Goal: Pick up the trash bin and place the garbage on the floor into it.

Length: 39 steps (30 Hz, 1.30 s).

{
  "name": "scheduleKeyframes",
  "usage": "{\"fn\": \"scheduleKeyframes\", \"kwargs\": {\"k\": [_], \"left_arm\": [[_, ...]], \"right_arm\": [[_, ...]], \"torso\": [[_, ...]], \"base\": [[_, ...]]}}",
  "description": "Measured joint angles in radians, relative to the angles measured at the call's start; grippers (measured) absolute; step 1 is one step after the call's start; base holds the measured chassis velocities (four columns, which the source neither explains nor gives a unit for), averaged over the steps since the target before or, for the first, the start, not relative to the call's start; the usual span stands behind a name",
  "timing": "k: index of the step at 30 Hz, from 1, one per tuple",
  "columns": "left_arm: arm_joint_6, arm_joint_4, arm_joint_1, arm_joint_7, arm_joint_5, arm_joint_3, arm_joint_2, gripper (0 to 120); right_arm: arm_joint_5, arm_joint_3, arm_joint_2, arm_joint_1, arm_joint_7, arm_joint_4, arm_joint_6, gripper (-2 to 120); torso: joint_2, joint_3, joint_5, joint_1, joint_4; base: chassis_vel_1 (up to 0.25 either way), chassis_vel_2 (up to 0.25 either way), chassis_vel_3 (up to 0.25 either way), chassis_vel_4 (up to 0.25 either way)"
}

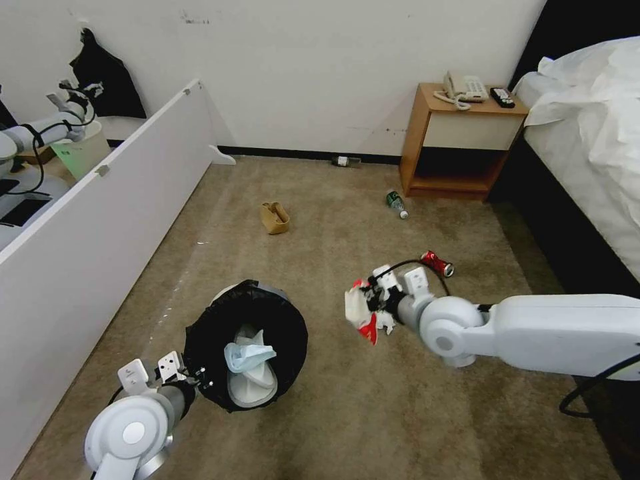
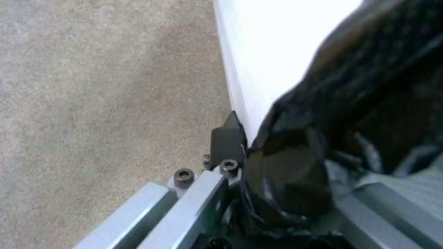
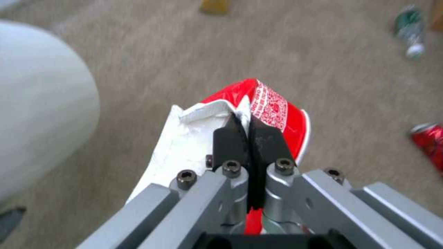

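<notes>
**Pincer carrying a red packet toward the held bin**

The right pincer (image 1: 365, 308) is gripping a red-and-white packet (image 1: 360, 313) above the floor (image 1: 400, 413), its black fingertips (image 3: 233, 136) pressed tight together on the packet's edge, so the wrapper is hanging free and clear of the carpet. It is sitting just to the right of the trash bin (image 1: 247, 343), apparently so the packet can be dropped in over the rim.

The left pincer (image 1: 193, 380) is clamping the bin's near rim; in the left wrist view one dark fingertip (image 2: 226, 136) is lying against the white outer wall while the black bag (image 2: 351, 103) is bunching on the other side. Held this way, the bin is tilting its mouth up toward the head camera, open for the other arm. A blue face mask (image 1: 248, 353) and a white slipper (image 1: 253, 390) are already lying inside.

Still waiting on the carpet are a red can (image 1: 438, 263), a green-labelled bottle (image 1: 396, 203), a brown paper bag (image 1: 275, 217) and another bottle (image 1: 347, 161) by the wall.
</notes>
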Motion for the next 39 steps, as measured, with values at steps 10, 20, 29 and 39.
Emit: {"fn": "scheduleKeyframes", "kwargs": {"k": [10, 20, 29, 39], "left_arm": [[-0.001, -0.011, -0.003, -0.003, -0.026, 0.047, 0.016, 0], [-0.001, -0.021, 0.015, -0.014, 0.008, 0.125, -0.031, 0], [-0.002, -0.016, 0.009, -0.02, 0.029, 0.173, -0.048, 0], [-0.002, 0.023, -0.016, -0.014, 0.067, 0.242, -0.077, 0]], "right_arm": [[-0.038, 0.054, 0.12, 0.069, -0.008, 0.103, -0.016, 0], [-0.041, 0.075, 0.209, 0.158, -0.06, 0.233, -0.022, 0], [-0.04, 0.055, 0.267, 0.226, -0.122, 0.306, -0.022, 0], [-0.015, 0.007, 0.32, 0.288, -0.218, 0.39, -0.018, 0]], "torso": [[0.0, 0.0, -0.0001, 0.0, 0.0], [0.0, 0.0, -0.0002, 0.0, 0.0001], [0.0, 0.0, -0.0001, 0.0, -0.0003], [0.0, 0.0, -0.0001, 0.0, -0.0003]], "base": [[0.0, 0.0, 0.0, 0.0], [0.0, 0.0, 0.0, 0.0], [0.0, 0.0, 0.0, 0.0], [0.0, 0.0, 0.0, 0.0]]}}
